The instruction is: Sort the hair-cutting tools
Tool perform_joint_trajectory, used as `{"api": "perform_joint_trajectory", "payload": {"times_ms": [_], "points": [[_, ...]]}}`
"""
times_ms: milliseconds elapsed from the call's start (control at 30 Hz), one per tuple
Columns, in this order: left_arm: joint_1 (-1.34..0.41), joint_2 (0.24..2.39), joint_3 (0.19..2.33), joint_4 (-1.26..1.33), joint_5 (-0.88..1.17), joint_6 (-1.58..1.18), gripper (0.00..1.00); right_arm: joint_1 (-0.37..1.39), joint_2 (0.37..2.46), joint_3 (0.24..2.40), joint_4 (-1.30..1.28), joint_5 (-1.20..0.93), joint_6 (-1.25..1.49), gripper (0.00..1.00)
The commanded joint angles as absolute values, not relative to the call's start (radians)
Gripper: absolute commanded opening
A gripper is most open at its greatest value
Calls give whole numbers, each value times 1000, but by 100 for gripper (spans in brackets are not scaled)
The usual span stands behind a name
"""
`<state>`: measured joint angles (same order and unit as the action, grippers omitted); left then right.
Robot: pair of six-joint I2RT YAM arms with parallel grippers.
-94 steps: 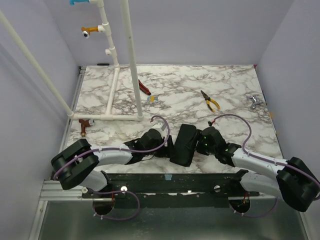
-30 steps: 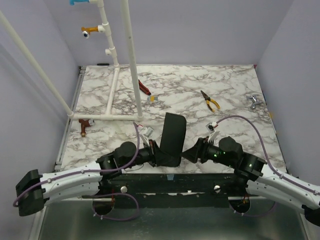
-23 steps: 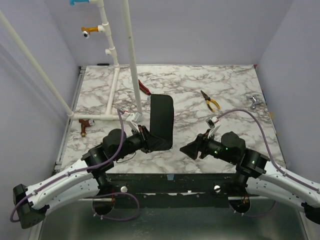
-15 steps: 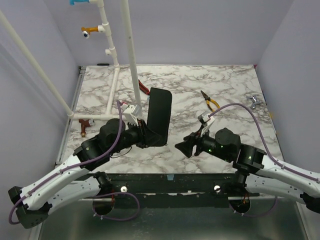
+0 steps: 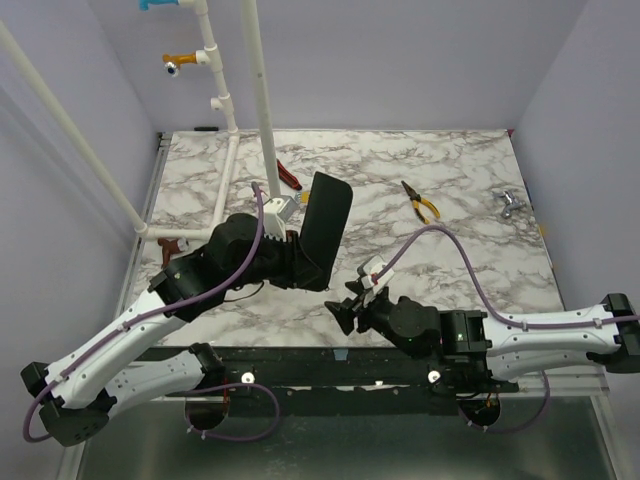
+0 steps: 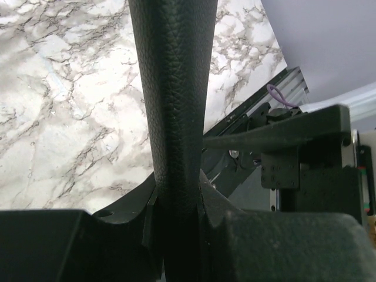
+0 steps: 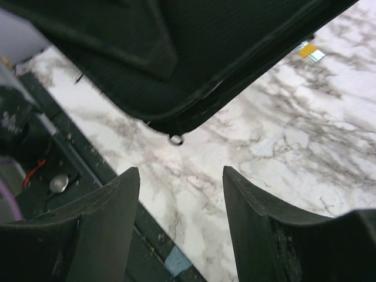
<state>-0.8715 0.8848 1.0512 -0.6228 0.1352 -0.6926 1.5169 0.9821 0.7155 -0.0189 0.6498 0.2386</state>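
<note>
Here, the left gripper (image 6: 176, 197) is clamped tight on the lower end of a black case (image 6: 175, 88), its 2 fingers pressed against either face of the grained cover, which the left wrist view shows edge-on. From the overhead camera the case stands tilted, its top leaning to the right, lifted above the marble table (image 5: 470, 170). The right gripper (image 7: 180, 176) is raised above the table near its front edge, just below the case, its 2 fingers spread wide with nothing between them. A small ring (image 7: 175, 139) hangs from the case's lower rim above that gap. The silver tap lies well apart from both arms, close to the table's right edge, a small bright shape too far off to show detail. Yellow-handled pliers (image 5: 422, 202) lie to the right of the case, and a red-and-black-handled tool (image 5: 288, 175) lies just left of its top.
</note>
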Motion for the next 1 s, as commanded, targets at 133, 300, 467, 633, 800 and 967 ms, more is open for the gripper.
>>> {"api": "perform_joint_trajectory", "payload": {"times_ms": [133, 300, 467, 633, 800, 967], "points": [[-865, 914, 1188, -702, 184, -632, 0, 1521, 984, 635, 307, 824, 130, 61], [-870, 958, 1281, -813, 123, -602, 0, 1521, 1003, 627, 359, 796, 116, 62], [-885, 987, 1353, -853, 102, -588, 0, 1521, 1000, 601, 450, 806, 85, 62], [-894, 1007, 1381, -865, 97, -587, 0, 1522, 1029, 601, 505, 792, 63, 60], [-905, 1019, 1391, -869, 91, -588, 0, 1522, 1057, 601, 573, 795, 48, 56], [-912, 1026, 1392, -873, 84, -589, 0, 1522, 1076, 607, 596, 803, 45, 49]]}}
